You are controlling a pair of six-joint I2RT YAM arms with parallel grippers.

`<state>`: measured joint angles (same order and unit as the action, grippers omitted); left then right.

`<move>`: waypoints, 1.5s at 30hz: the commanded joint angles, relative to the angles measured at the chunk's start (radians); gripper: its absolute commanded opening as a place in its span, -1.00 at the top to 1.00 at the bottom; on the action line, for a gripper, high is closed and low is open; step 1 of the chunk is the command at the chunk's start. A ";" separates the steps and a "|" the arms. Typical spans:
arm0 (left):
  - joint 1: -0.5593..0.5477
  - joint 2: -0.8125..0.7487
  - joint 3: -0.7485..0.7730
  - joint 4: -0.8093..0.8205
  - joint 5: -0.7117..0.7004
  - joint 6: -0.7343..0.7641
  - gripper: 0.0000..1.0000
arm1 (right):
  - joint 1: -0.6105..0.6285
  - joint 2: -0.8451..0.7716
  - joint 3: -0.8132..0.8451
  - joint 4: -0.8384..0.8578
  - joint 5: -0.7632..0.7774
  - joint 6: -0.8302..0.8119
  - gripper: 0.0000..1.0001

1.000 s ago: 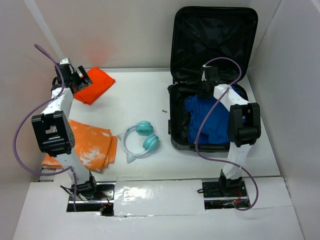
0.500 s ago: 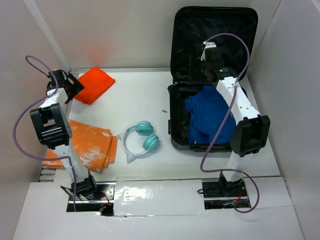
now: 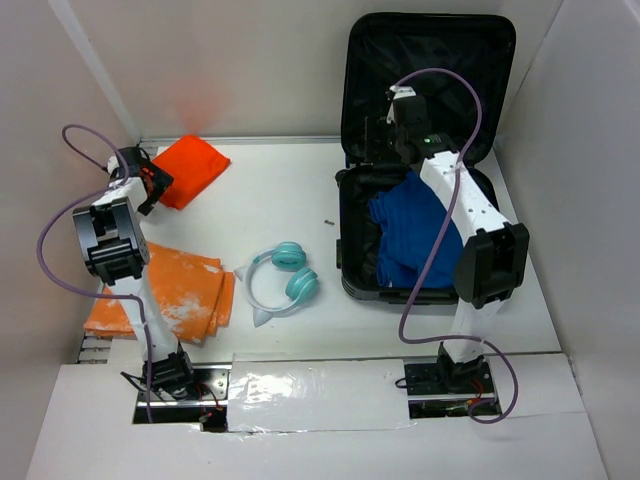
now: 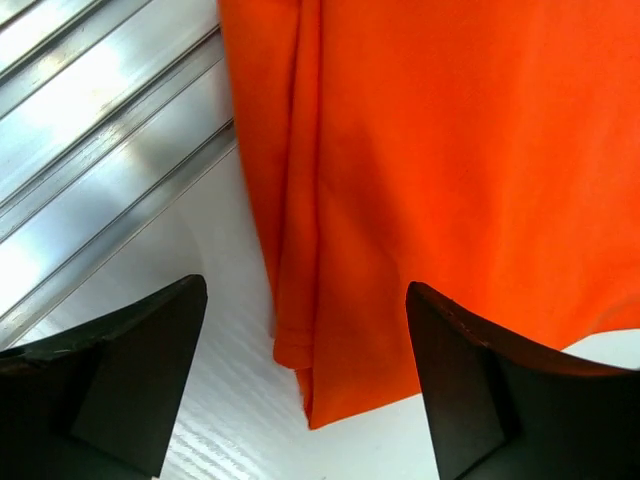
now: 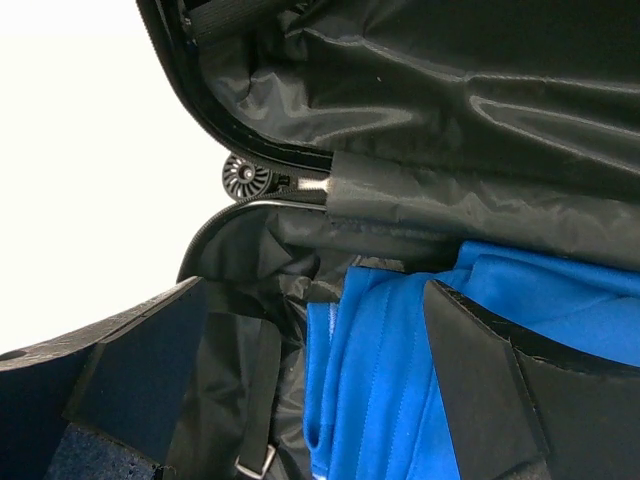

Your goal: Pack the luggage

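1. At the far left, the left end effector hangs low over the near corner of the bright orange folded cloth. Its jaws are spread wide and hold nothing. The fold's edge runs between them, which I take as lining up for a pinch there.
2. Beside that cloth the wrist view shows a ribbed metal rail along the edge of the white table. I would guess the rail leaves the outer jaw little room.
3. Nearer the arm bases lies a paler orange-and-white folded cloth, flat on the table and not yet packed.
4. In the middle sits a pair of teal headphones with small cat ears, well apart from both arms and also waiting.
5. On the right stands the luggage, a small black hard-shell suitcase. Its lid is propped upright against the back wall and its base lies open on the table, so things can be dropped in from above.
6. A crumpled blue garment already lies inside the base, filling much of it.
7. The right end effector hovers over the hinge end of the case, near a small wheel. Its jaws are wide apart and hold nothing, with the blue fabric below them. It looks free to tuck that fabric down or to pull away.
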<state>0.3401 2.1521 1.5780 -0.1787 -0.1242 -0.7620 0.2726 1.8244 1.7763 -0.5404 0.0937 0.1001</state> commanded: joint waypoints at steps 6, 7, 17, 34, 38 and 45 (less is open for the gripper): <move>-0.009 0.081 0.097 0.050 -0.060 -0.085 -0.78 | 0.017 0.021 0.092 -0.012 0.011 0.009 -0.89; -0.018 0.094 0.112 0.036 -0.060 -0.094 -0.78 | 0.017 0.021 0.103 -0.012 0.011 0.009 -0.89; -0.039 0.192 0.235 -0.047 -0.089 -0.105 -0.39 | 0.037 0.052 0.210 -0.017 -0.052 0.018 -0.89; -0.136 0.138 0.269 -0.139 0.288 0.401 0.37 | 0.208 0.392 0.494 0.062 -0.225 0.050 -0.98; -0.184 0.074 0.168 -0.149 0.340 0.490 0.46 | 0.217 0.464 0.558 0.072 -0.259 0.050 -0.98; -0.249 -0.084 -0.025 -0.176 0.435 0.631 0.59 | 0.249 0.458 0.520 0.057 -0.221 0.050 -0.98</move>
<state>0.1024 2.1635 1.6112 -0.3134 0.2253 -0.2356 0.4938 2.3177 2.2887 -0.5182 -0.1356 0.1452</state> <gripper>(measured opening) 0.221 0.990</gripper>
